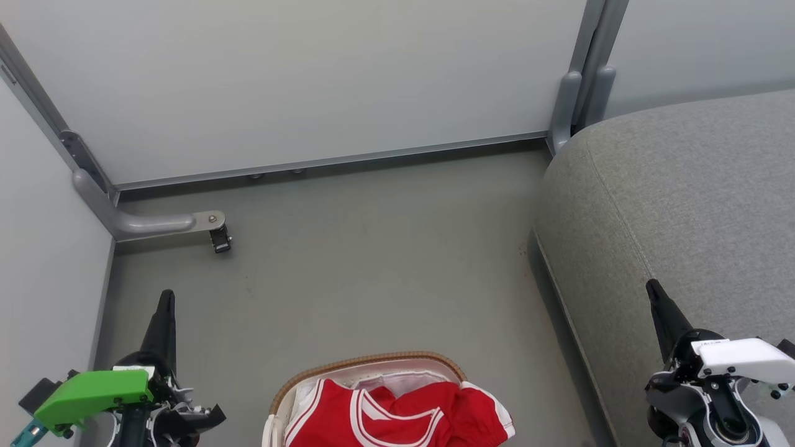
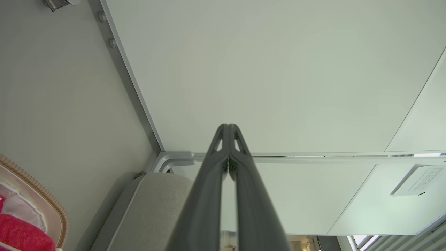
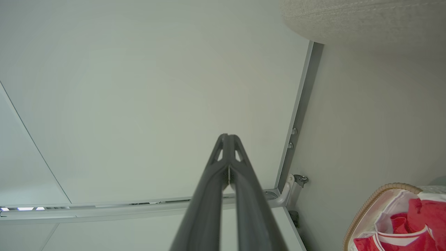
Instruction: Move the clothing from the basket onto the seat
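Red clothing (image 1: 397,417) with white stripe trim lies heaped in the basket (image 1: 366,361), a white oval one with a tan braided rim, at the bottom middle of the head view. Its right end droops over the rim. The grey seat (image 1: 677,205) fills the right side. My left gripper (image 1: 165,299) is shut and empty, left of the basket above the floor. My right gripper (image 1: 653,289) is shut and empty over the seat's front part. The wrist views show each pair of fingers pressed together (image 2: 228,127) (image 3: 228,136), with the clothing (image 2: 21,234) (image 3: 404,226) at a lower corner.
Pale partition walls (image 1: 298,81) close off the back and left. A grey metal foot with a small black caster (image 1: 220,239) juts onto the floor at the left. Bare grey floor (image 1: 372,261) lies between basket, walls and seat.
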### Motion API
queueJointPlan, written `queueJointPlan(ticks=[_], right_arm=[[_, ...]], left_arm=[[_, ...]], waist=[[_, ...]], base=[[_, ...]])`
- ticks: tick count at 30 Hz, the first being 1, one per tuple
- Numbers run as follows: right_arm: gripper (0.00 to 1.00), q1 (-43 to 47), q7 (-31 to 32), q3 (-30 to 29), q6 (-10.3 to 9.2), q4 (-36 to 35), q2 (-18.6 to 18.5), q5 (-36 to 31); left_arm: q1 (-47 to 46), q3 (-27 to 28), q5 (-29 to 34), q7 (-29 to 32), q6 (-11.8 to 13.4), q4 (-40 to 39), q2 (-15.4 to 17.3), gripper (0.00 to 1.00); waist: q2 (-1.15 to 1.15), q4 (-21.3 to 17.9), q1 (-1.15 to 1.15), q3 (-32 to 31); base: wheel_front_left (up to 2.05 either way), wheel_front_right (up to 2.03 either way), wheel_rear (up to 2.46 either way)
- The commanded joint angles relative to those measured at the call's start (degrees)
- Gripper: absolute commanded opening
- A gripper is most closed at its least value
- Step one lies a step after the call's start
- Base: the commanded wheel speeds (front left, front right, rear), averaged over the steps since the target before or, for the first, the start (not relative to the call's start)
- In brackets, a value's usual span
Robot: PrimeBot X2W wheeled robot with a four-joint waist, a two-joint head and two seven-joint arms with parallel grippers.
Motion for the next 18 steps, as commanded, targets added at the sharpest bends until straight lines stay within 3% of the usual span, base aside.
queueJointPlan(ticks=[1,12,18], right_arm=[[1.00,0.01,-0.02,0.01,0.01,0.16,0.03,0.00],[1.00,0.11,-2.40,2.54,0.00,0.39,-0.06,-2.05],[1.00,-0.40,-4.01,3.58,0.00,0.08,-0.42,-7.04]], left_arm=[[0.05,-0.02,-0.01,-0.01,-0.01,0.15,-0.02,1.00],[1.01,0.14,0.80,-1.58,0.00,1.19,-0.12,1.00],[1.32,-1.31,4.15,-3.97,0.00,1.40,1.13,1.00]], waist=[[0.00,0.00,0.00,0.00],[0.00,0.06,0.00,0.14],[0.00,0.05,0.00,0.22]], base=[[0.00,0.00,0.00],[0.00,0.00,0.00],[0.00,0.00,0.00]])
